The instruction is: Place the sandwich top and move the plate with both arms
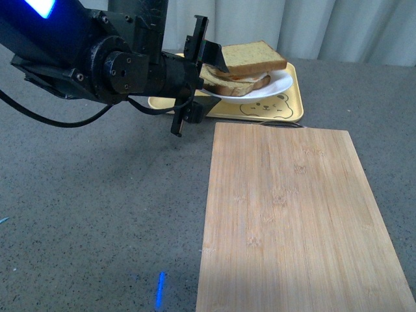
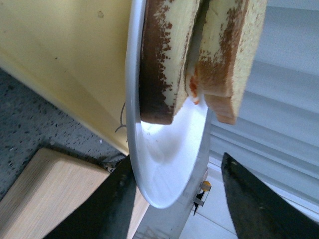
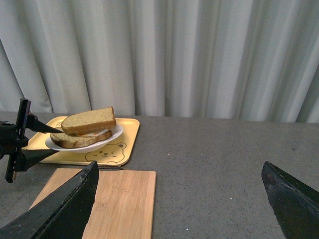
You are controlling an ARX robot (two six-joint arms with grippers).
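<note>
A thin blue streak of light [image 1: 160, 289] is seen on the nearest part of the grey speckled table [image 1: 97, 214]. Just beyond it and to the right, a bamboo cutting board [image 1: 292, 221] is laid flat, with its far short edge close to a yellow tray [image 1: 286, 107].

The right gripper [image 3: 179, 163] is not caught by the front view. In its own wrist view it is held above the table with its two dark fingers spread wide and nothing between them, well apart from the tray and facing it across the board.

The left arm [image 1: 97, 58] is stretched in from the left above the table. The left gripper [image 1: 216, 83] is turned so that one finger lies above the near-left rim of the white plate [image 1: 276, 88] and the other below it. In the left wrist view the rim is seen between the spread fingers, touching one of them and clear of the other, so the plate is bracketed rather than pinched.

The plate is over the bear-print tray; whether it is lifted off it cannot be told. The sandwich top [image 1: 253, 57] is set on the lower slice [image 1: 240, 84] on the plate, slightly askew. An orange-red smear [image 2: 192, 87] is visible between the two slices.

A pale pleated curtain [image 1: 338, 26] is hung behind the table.
</note>
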